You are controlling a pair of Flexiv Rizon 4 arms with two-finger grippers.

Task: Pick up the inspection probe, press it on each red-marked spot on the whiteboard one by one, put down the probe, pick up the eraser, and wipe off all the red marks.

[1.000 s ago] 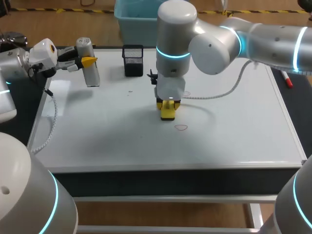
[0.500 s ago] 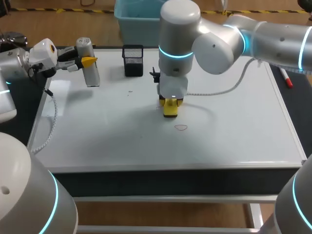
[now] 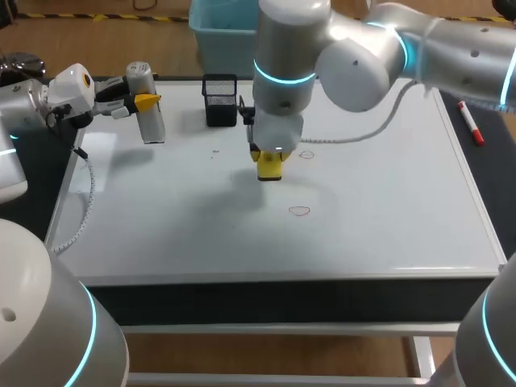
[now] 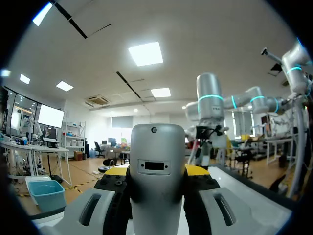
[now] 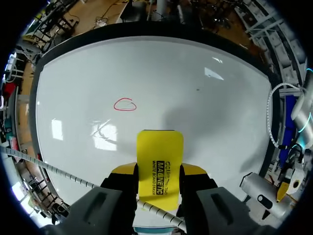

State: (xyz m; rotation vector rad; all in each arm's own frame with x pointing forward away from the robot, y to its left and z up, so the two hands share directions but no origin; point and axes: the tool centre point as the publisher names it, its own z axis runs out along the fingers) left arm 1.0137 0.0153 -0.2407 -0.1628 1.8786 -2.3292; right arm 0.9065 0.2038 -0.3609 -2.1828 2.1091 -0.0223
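Clamping black-lettered yellow eraser [image 5: 159, 152]: right jaws.

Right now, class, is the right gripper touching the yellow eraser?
Touching. In the right wrist view, both fingers of the right gripper press against opposite sides of the yellow eraser, which sits between them.

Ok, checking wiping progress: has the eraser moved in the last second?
Yes. The eraser shifted away from the near red mark, toward the black pen holder.
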